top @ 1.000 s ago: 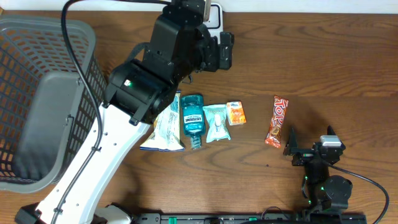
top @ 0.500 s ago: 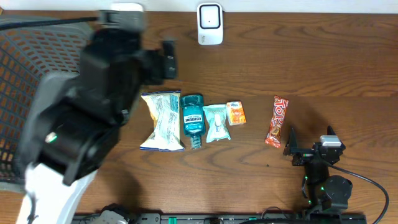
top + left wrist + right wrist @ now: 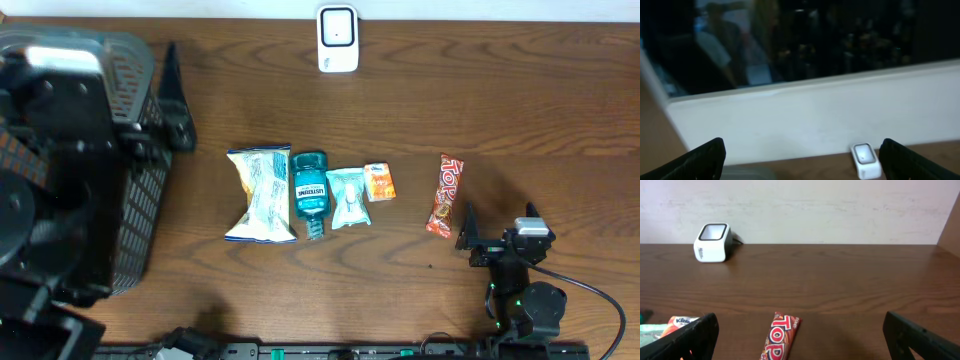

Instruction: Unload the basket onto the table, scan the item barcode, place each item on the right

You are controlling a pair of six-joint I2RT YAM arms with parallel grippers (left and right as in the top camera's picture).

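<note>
Over on the far left we've got a grey mesh basket [image 3: 140,220] standing on the dark wood-grain counter [image 3: 520,110], much of it hidden from above. Along the counter's far edge we see a plain white wall [image 3: 840,210]. Above that wall, the left wrist view gives us a dark window [image 3: 815,40], full of blurry reflections we can't make out.
</note>
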